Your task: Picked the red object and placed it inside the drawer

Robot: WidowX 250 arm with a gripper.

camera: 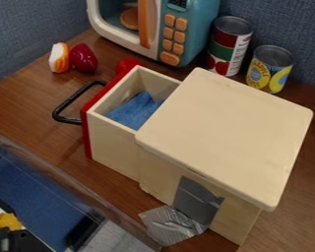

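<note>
Clock centred on the drawer, as I see it from here. Drawer (114, 145) is pulled out toward 9, black handle (70, 102) jutting past its red front (89, 142). Blue cloth (135, 110) lies inside, covering part of the floor.

Two red candidates on the counter (15, 104), both outside the drawer; can't tell which is the task's. Dark red piece (84, 58) at 11, just beside an orange-and-white piece (59, 57). Brighter red piece (128, 63) at 12, close behind the drawer, partly hidden by it.

Gripper jaws: can't tell if open, closed or gripping.

Obstacles: cabinet top (232, 128) at 4, covers the drawer's rear. Toy microwave (196, 27) at 12 to 1, near the brighter piece. Red-and-green can (229, 47) and yellow can (270, 69) around 2. Silver tape (173, 225) on the cabinet's side, 5 to 6.
</note>
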